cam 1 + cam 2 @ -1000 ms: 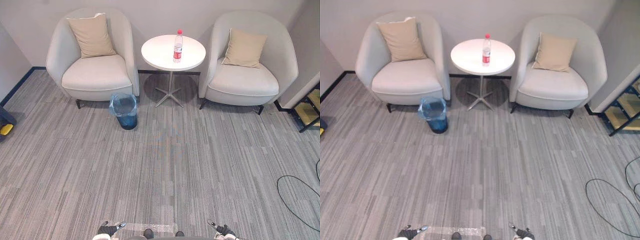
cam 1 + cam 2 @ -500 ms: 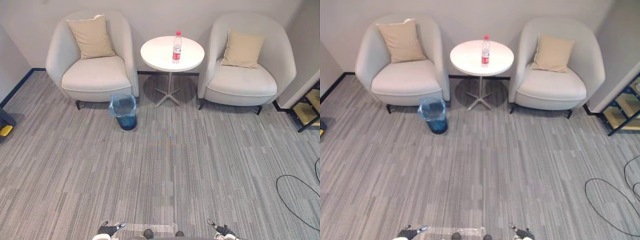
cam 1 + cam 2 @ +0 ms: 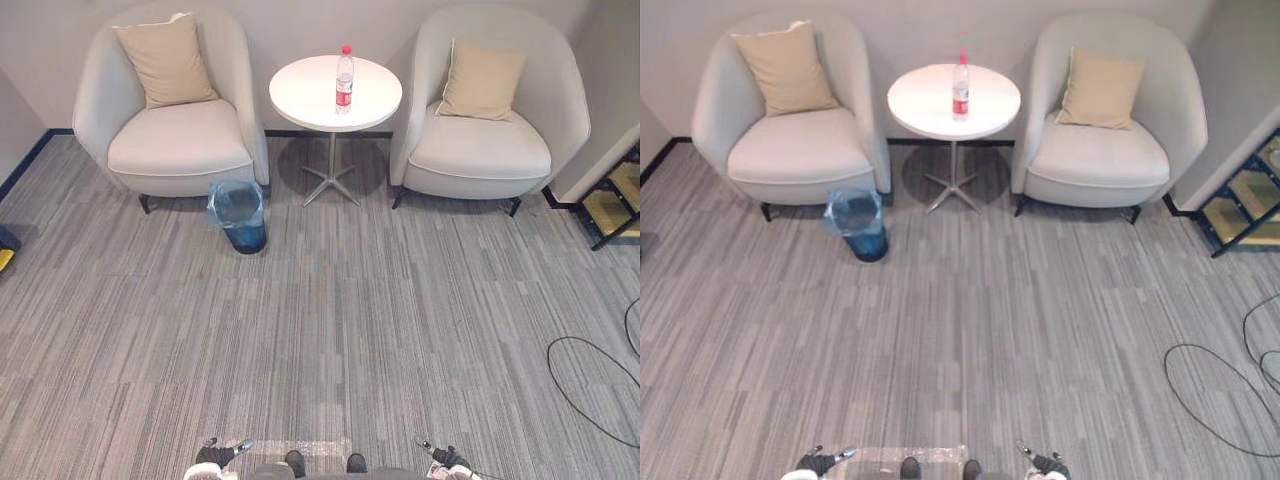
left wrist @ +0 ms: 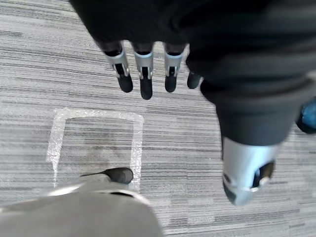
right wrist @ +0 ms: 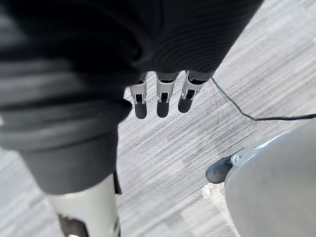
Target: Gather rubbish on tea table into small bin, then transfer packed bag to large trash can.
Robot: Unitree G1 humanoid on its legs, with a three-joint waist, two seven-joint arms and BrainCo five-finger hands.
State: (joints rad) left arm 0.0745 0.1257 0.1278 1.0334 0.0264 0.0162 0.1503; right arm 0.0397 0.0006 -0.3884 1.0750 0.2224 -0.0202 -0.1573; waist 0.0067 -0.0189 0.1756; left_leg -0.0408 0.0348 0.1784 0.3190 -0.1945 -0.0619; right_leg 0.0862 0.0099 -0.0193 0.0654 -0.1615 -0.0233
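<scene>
Before the tea table (image 3: 305, 96), wide open carpet (image 3: 330, 330)

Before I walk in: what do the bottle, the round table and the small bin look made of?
Bottle: likely clear plastic, with a see-through body and a red cap and label.
Round table: smooth matte white top, material unclear; thin metal-looking post on a star foot.
Small bin: dark blue, probably hard plastic, lined with a thin translucent bluish bag that is crinkled at the rim.

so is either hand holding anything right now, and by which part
Nothing is held. The left hand and the right hand hang open above the grey carpet; the clear plastic bottle with a red cap stands on the round white table.
</scene>
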